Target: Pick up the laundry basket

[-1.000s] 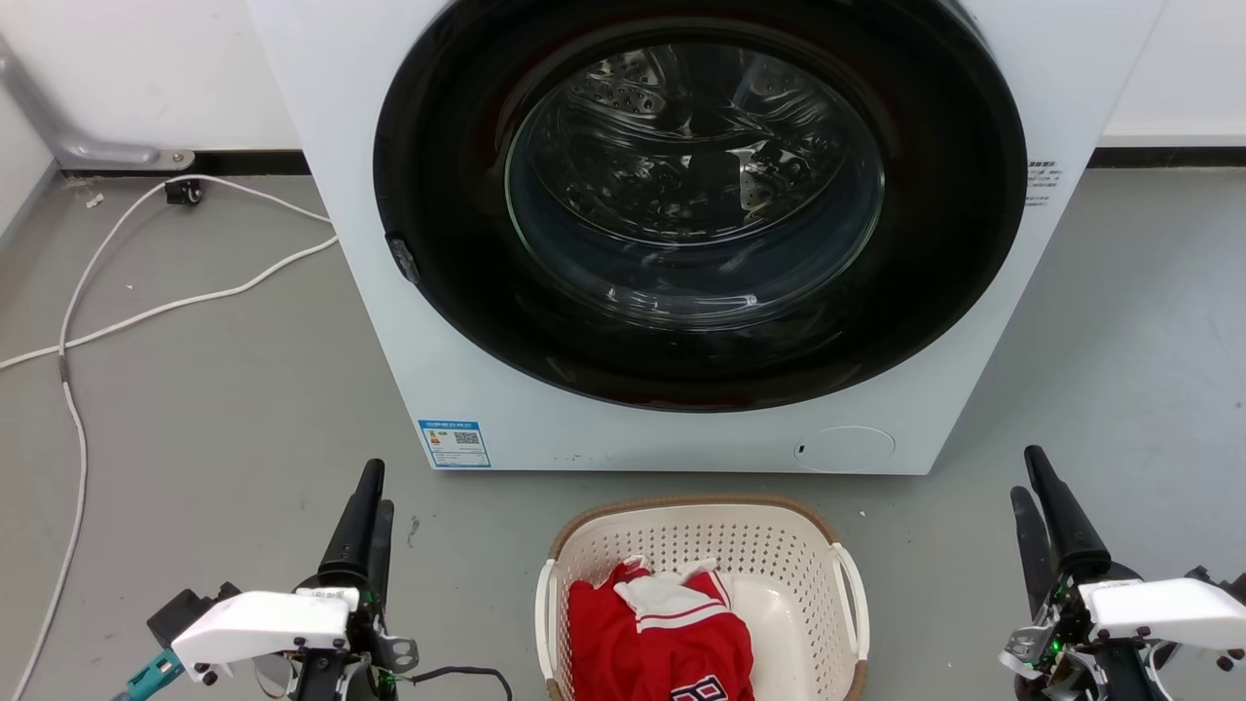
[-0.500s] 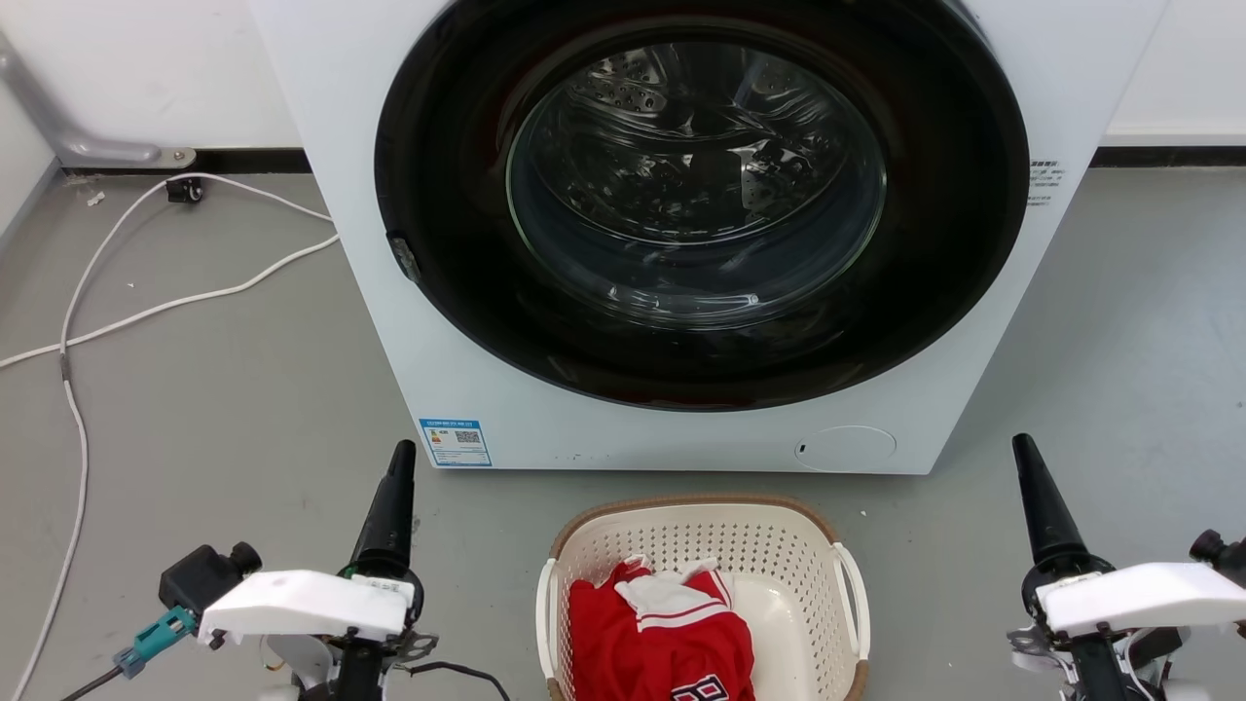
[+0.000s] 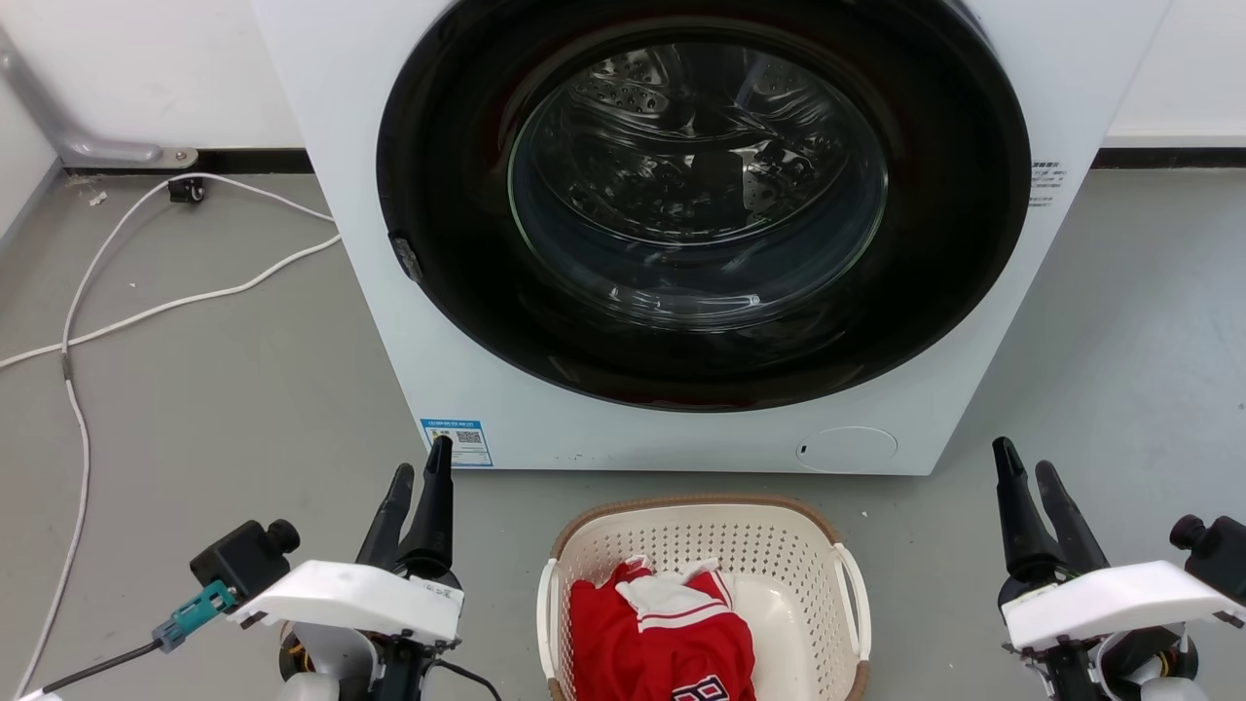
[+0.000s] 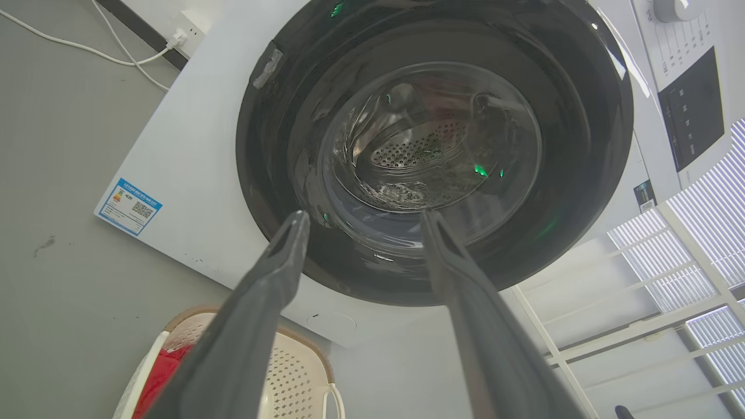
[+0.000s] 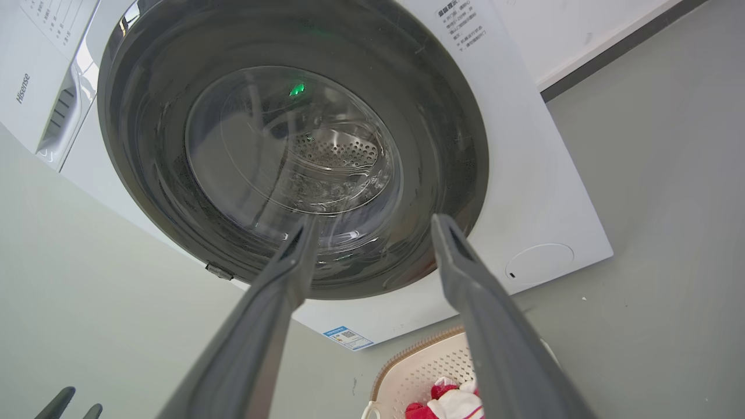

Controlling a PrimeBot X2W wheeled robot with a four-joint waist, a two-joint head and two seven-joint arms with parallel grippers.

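Over the last second both arms have mostly turned in place. The left gripper (image 3: 421, 458) has swung in nearer the laundry basket (image 3: 681, 540), the right gripper (image 3: 1022, 458) has shifted less, and each has turned so that its jaws show apart, holding nothing. The basket sits unmoved on the floor just in front of the machine, with a red-and-white garment (image 3: 652, 633) inside. Its white handles are still clear of both grippers, so the reach looks barely begun.
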